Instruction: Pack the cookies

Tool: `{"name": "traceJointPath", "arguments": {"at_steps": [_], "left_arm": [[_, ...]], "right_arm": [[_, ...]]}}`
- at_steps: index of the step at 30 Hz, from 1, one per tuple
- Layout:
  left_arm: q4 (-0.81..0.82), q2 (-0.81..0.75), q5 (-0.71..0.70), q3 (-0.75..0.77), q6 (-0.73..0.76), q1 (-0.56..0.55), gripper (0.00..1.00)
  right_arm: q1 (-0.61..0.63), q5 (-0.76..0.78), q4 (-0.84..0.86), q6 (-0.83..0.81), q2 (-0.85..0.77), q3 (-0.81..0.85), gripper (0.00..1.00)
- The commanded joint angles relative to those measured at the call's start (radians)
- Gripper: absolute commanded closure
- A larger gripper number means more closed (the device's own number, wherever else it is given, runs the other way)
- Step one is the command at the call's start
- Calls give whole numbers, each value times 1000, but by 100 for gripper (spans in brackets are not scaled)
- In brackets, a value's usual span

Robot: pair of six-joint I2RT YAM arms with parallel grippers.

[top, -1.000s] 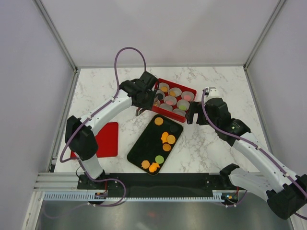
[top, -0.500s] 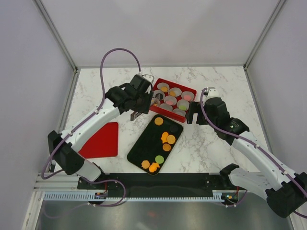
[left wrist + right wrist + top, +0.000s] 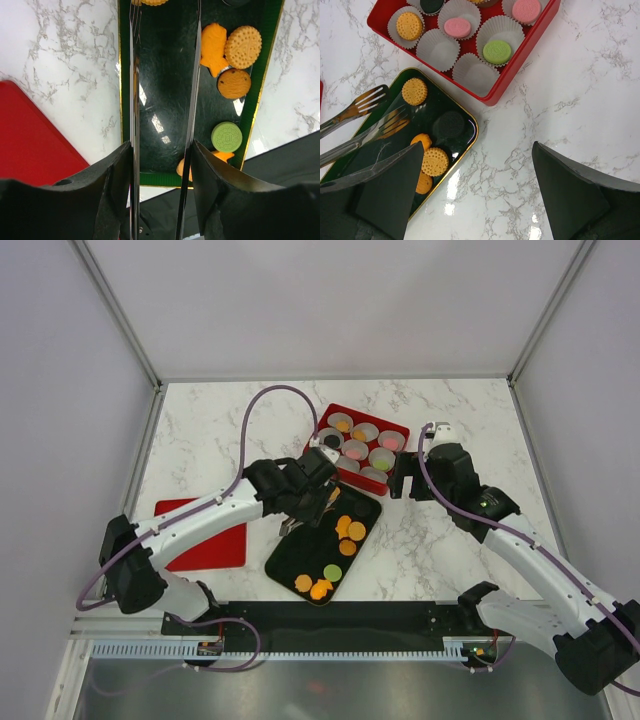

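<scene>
Several cookies [image 3: 346, 530], mostly orange with one green [image 3: 226, 136], lie on a black tray [image 3: 292, 558]. More cookies sit in paper cups in the red box [image 3: 398, 427]: orange ones, a black one, two pink [image 3: 457, 27] and a green one [image 3: 497, 51]. My left gripper [image 3: 303, 508] [image 3: 162, 148] is shut on metal tongs [image 3: 134, 95] over the tray. The forked tips of the tongs [image 3: 367, 103] stand apart near a round orange cookie [image 3: 414, 91]. My right gripper [image 3: 404, 476] [image 3: 476, 150] hangs open over bare marble beside the box.
A flat red lid [image 3: 212, 538] lies on the marble table left of the tray. Two paper cups [image 3: 438, 49] at the near side of the box hold nothing. A black strip [image 3: 330, 618] with the arm bases runs along the near edge.
My left arm has swung from the red box's left end toward the near side, carrying the tongs over the black tray. The right arm has stayed still.
</scene>
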Motion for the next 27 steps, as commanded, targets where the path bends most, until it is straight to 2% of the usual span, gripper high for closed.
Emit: {"name": "traceJointPath", "arguments": {"at_steps": [1, 22, 24, 27], "left_arm": [[50, 23, -71, 0, -50, -1, 44], [107, 186, -103, 46, -12, 8, 41], [108, 183, -103, 46, -9, 11, 42], [105, 177, -98, 46, -1, 11, 49]], "right_arm": [[-6, 15, 8, -11, -11, 11, 2], [-9, 16, 6, -17, -12, 14, 2], [-9, 18, 6, -15, -12, 13, 2], [-9, 18, 6, -15, -9, 11, 2]]}}
